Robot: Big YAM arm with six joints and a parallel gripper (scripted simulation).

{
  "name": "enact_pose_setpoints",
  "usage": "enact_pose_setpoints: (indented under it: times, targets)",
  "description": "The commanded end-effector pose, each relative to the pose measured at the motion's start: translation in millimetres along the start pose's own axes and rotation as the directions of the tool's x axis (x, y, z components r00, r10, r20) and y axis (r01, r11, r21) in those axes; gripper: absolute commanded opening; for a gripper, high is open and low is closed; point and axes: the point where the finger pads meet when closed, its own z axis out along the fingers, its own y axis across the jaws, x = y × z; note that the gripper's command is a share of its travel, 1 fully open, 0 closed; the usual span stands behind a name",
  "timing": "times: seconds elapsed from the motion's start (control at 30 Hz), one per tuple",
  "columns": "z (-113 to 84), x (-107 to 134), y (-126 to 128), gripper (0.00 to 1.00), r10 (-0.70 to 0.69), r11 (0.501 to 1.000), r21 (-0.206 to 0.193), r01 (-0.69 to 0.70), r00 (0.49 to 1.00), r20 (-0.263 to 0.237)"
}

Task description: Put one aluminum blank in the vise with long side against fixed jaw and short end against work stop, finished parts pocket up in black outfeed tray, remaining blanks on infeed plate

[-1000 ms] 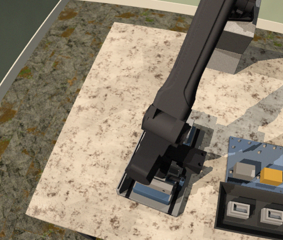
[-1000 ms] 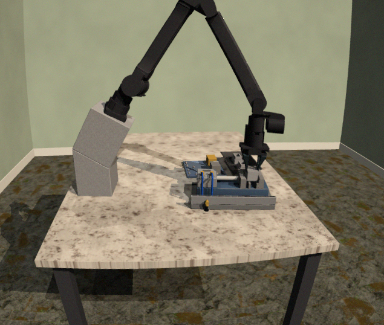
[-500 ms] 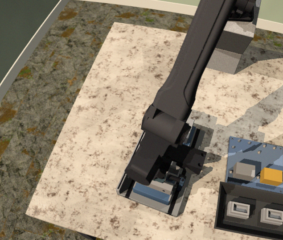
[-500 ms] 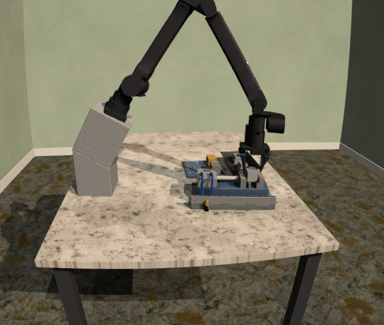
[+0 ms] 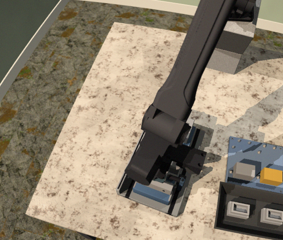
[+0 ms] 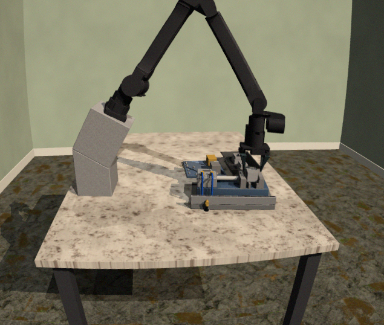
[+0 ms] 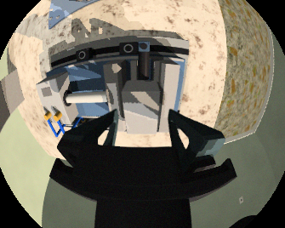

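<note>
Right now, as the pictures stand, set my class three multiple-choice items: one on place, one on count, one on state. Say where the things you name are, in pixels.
1. Where is the yellow block?
A) in the black tray
B) on the blue plate
C) between the vise jaws

2. How many pocketed parts lie in the tray?
A) one
B) three
C) two

3. How are the gripper's jaws?
A) apart
B) fully together
C) shut on the yellow block

Key:
1 B: the yellow block (image 5: 271,176) (image 6: 211,159) sits on the blue plate (image 5: 270,157) (image 6: 193,168).
2 C: two pocketed parts show in the black tray (image 5: 216,206).
3 A: the wrist view shows a gap between the gripper's jaws.
</note>
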Motion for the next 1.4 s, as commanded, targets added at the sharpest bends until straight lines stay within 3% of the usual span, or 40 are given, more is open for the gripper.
enact_pose_setpoints:
  times: [0.0, 0.73, 1.37]
  targets:
    - [-18.8, -1, -30, 0.64, 0.001, 0.998, 0.069, -0.001, 1.0, -0.01]
    - [-27.8, 0, -26, 0.64, 0.003, 0.998, 0.058, -0.003, 1.0, -0.01]
    - [-66.6, 5, -11, 0.64, 0.0, 0.999, 0.033, 0.0, 1.0, -0.009]
